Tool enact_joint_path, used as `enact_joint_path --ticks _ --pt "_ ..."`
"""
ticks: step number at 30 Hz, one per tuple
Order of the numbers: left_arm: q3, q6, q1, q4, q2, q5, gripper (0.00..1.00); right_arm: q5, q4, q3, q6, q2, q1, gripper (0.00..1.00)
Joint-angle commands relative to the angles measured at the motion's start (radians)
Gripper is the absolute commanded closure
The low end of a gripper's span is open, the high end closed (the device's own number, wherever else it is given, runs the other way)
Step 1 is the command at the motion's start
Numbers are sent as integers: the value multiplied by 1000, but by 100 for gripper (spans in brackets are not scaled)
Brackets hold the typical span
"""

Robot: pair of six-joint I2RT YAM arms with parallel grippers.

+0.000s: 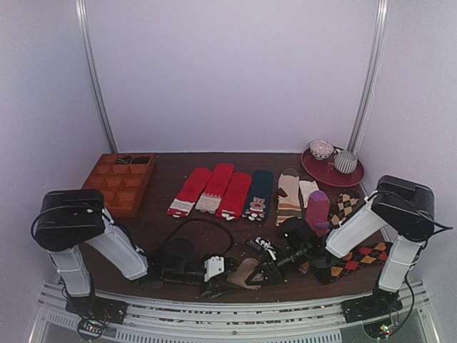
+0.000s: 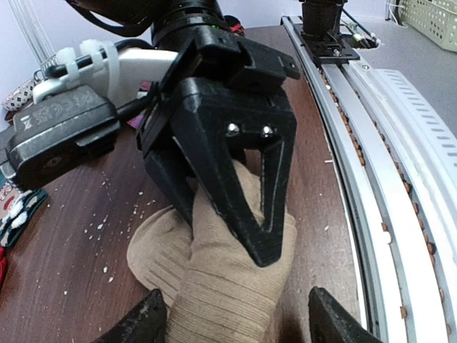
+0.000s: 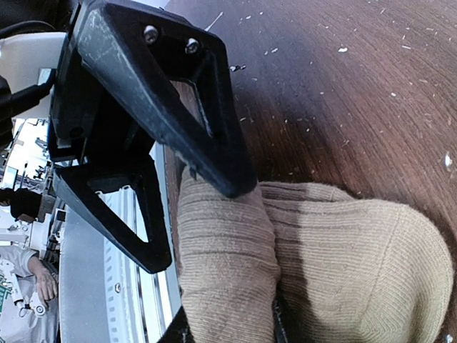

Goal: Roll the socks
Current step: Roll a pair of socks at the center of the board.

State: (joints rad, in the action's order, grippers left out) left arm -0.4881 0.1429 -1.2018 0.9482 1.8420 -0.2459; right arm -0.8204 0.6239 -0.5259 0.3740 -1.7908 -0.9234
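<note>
Tan socks point(image 1: 246, 276) are lying bunched on the dark wooden table point(image 1: 163, 211), close to its near edge and beside the metal rail point(image 2: 371, 179), well in front of the row of red socks point(image 1: 216, 186). The right gripper point(image 2: 228, 236) is pinching a fold of the socks between its black fingers. The left gripper point(image 2: 239, 320) is hovering with its fingers spread wide, one on each side of the bundle. White flecks point(image 2: 100, 230) are dotting the wood nearby.

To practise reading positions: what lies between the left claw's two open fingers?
The tan socks, clamped by the right claw, fill the left claw's gap; seen in the left wrist view.
</note>
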Motion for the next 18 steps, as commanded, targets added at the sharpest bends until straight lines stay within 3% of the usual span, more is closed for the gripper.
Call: enact_joint_path --ticks 1,7,18 --pt "-34 29 -4 74 39 -30 34 10 -278 38 -5 -90 2 75" --pt "-57 24 -4 72 83 -26 35 0 -278 31 -10 -106 5 75" --pt "-122 10 -1 -51 120 -71 76 6 -271 30 -7 -128 12 75"
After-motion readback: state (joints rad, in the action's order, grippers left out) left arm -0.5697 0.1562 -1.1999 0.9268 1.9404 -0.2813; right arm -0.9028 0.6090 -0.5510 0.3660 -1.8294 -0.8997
